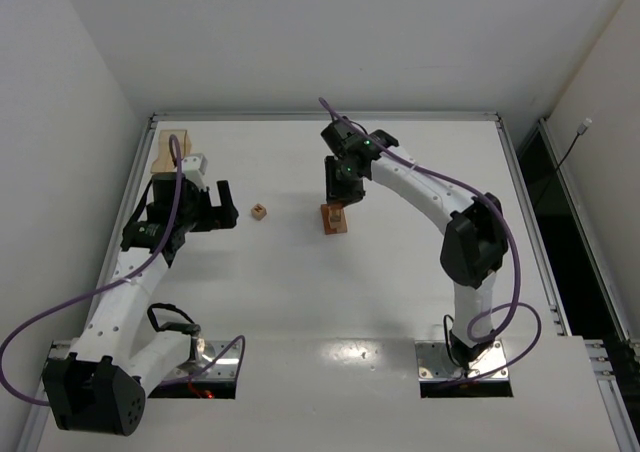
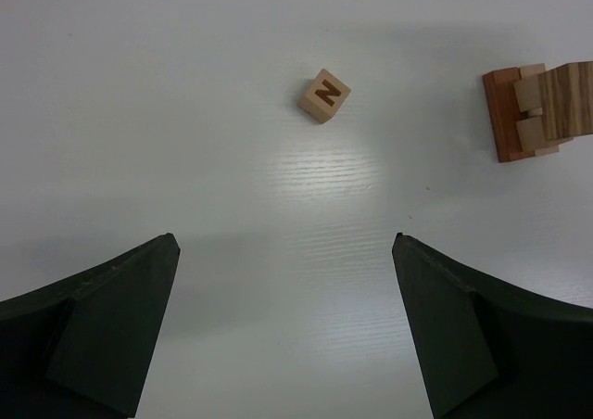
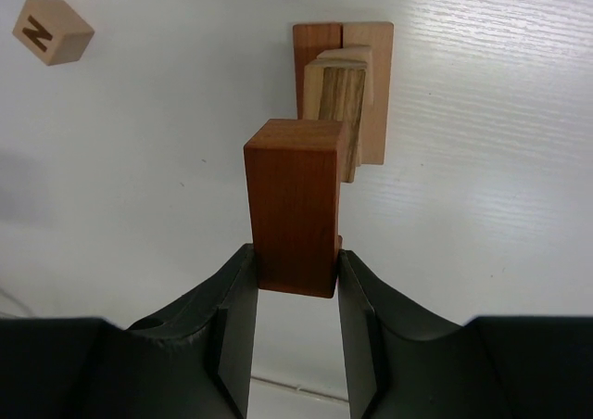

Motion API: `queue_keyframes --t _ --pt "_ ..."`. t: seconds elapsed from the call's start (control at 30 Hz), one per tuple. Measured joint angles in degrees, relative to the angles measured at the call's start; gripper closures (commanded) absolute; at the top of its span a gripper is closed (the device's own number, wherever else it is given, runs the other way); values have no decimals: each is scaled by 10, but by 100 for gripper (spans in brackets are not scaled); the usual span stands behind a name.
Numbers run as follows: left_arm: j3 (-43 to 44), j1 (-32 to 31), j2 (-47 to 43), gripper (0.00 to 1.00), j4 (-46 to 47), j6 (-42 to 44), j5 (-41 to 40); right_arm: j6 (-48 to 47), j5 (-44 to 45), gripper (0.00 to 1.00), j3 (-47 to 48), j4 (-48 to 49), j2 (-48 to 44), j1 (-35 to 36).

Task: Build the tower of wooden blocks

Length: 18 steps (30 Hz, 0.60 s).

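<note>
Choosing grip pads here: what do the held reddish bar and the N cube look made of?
Reddish bar: apparently solid wood, smooth, stained or naturally reddish-brown; faint straight grain shows on its face. N cube: pale bare-looking wood, matte, sharp edges; the dark letter seems printed or burnt in, I cannot tell which.

Partly built tan and reddish-brown wood block tower (image 1: 334, 219) sits mid-table (image 1: 400, 292). Tan wooden cube printed N (image 1: 259, 211) lies apart to its left, between it and the left gripper (image 1: 222, 204). Reddish-brown wooden bar (image 3: 295, 215), upright between the right gripper (image 3: 295, 275) fingers, is just above the tower. Tan wooden object (image 1: 172, 150) is in the far-left corner, behind the left arm.
</note>
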Motion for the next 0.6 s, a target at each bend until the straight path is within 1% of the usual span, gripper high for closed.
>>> queue_keyframes --t 0.17,0.6 --pt "0 0 0 0 0 0 -2 15 12 100 -3 -2 6 2" --pt "0 0 0 0 0 0 -2 31 12 100 -9 -2 37 2"
